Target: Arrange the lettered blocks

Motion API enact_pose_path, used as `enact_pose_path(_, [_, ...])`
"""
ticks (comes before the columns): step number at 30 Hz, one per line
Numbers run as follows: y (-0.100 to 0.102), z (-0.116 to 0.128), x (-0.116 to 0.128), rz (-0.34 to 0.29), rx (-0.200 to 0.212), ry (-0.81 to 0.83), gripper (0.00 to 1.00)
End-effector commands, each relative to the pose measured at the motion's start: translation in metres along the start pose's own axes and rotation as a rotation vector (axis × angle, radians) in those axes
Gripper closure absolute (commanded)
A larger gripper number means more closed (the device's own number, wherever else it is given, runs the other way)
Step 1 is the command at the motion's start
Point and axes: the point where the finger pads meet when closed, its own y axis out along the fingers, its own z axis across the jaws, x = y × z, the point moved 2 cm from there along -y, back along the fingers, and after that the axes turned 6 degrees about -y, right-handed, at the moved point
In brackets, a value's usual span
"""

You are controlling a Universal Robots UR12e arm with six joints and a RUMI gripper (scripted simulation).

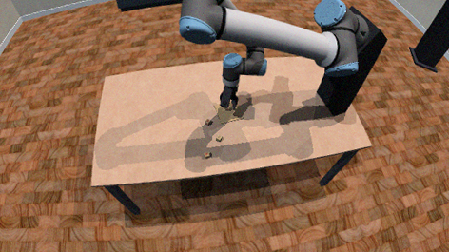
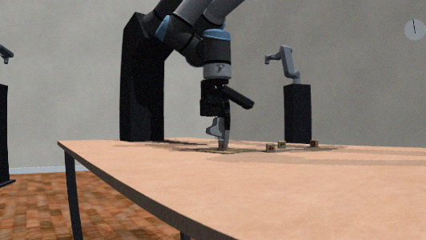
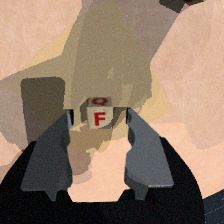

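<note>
A small wooden block (image 3: 99, 117) with a red F on the face turned to the wrist camera and a red Q on the adjoining face sits on the tan mat (image 3: 115, 65). My gripper (image 3: 99, 109) is lowered over it. Its two fingers stand partly open on either side of the block, with a small gap on each side. In the exterior view the gripper (image 2: 221, 138) reaches down to the block (image 2: 221, 146) on the mat (image 2: 218, 150). In the top view the gripper (image 1: 228, 103) hides that block over the mat (image 1: 229, 115).
Three more blocks lie off the mat on the table: one (image 1: 208, 122) just beside its corner, one (image 1: 219, 138) farther out, one (image 1: 207, 154) farthest. They also show in the exterior view as one block (image 2: 271, 147), a second (image 2: 281, 144) and a third (image 2: 314, 142).
</note>
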Motion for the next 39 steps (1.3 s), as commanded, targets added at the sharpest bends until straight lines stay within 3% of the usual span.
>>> enact_pose_path(1, [0.0001,0.0045,-0.0014,0.000,0.007,-0.003,0.63])
enact_pose_path(9, [-0.0004,0.0040,-0.0015,0.000,0.006,-0.003,0.63])
enact_pose_path(10, [-0.0004,0.0040,-0.0015,0.000,0.006,-0.003,0.75])
enact_pose_path(26, [-0.0003,0.0039,-0.0015,0.000,0.006,-0.003,0.75])
enact_pose_path(27, [-0.0003,0.0039,-0.0015,0.000,0.006,-0.003,0.95])
enact_pose_path(39, [-0.0003,0.0039,-0.0015,0.000,0.006,-0.003,0.95])
